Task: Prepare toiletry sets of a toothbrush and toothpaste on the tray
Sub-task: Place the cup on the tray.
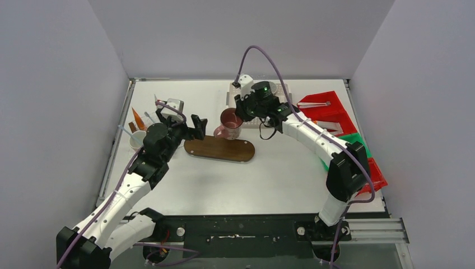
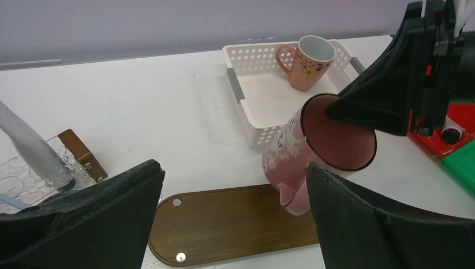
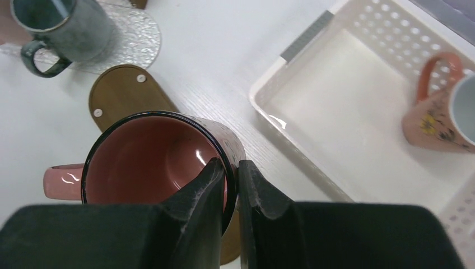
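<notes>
A maroon mug (image 1: 229, 123) with a pink flowered outside (image 2: 294, 154) hangs tilted over the right end of the wooden tray (image 1: 219, 149). My right gripper (image 3: 230, 175) is shut on its rim, one finger inside and one outside. The mug's base is clear of the tray (image 2: 235, 224). My left gripper (image 2: 232, 168) stands wide open and holds nothing, just left of the mug above the tray. A dark green mug (image 3: 61, 28) stands on a glass coaster (image 3: 137, 39). An orange tube (image 1: 137, 119) and slim toothbrushes (image 1: 149, 116) show at the far left.
A white perforated basket (image 2: 241, 92) behind the tray holds a pink flowered mug (image 2: 308, 64). Red bins (image 1: 330, 109) and a green bin (image 1: 353, 140) sit at the right, under the right arm. A white cup (image 1: 136, 140) stands by the left arm.
</notes>
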### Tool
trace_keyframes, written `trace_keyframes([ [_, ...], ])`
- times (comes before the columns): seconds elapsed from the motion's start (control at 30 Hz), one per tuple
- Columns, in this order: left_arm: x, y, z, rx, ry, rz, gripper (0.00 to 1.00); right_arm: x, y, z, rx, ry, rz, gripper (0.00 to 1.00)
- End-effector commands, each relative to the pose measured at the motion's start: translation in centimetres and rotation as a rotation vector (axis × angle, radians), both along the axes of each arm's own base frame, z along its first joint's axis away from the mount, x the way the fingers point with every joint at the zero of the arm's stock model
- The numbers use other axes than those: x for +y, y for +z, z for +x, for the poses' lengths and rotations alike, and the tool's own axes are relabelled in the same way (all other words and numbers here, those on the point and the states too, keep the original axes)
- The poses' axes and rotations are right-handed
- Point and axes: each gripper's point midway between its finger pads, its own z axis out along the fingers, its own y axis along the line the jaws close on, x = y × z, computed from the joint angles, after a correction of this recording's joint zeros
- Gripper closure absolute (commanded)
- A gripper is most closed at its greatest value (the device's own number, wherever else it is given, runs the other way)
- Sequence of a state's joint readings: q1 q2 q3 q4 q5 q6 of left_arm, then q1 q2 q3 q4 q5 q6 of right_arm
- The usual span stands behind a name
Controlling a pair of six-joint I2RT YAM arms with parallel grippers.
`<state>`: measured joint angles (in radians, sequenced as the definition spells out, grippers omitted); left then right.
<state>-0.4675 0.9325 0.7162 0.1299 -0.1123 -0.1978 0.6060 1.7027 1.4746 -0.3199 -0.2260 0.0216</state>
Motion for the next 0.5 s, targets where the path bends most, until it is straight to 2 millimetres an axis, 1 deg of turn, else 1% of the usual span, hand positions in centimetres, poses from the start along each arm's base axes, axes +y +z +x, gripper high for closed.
trace_keyframes([
  [0.0,2.1,4.0,0.4,-0.087,0.096,-0.038,0.03,6.1,4.9,0.1,-0.159,0.165,0.162,1.00],
  [0.17,3.5,4.2,0.6,-0.091,0.162,-0.039,0.03,9.9,3.7,-0.4,-0.141,0.261,0.186,1.00],
  [0.27,3.9,4.2,0.6,-0.092,0.181,-0.040,0.03,11.8,2.9,-0.8,-0.125,0.306,0.191,1.00],
  [0.33,4.0,4.2,0.6,-0.093,0.183,-0.040,0.03,12.9,2.3,-1.0,-0.117,0.335,0.197,1.00],
  [0.47,4.3,4.2,0.7,-0.091,0.197,-0.039,0.03,14.2,1.4,-1.0,-0.102,0.367,0.203,1.00],
])
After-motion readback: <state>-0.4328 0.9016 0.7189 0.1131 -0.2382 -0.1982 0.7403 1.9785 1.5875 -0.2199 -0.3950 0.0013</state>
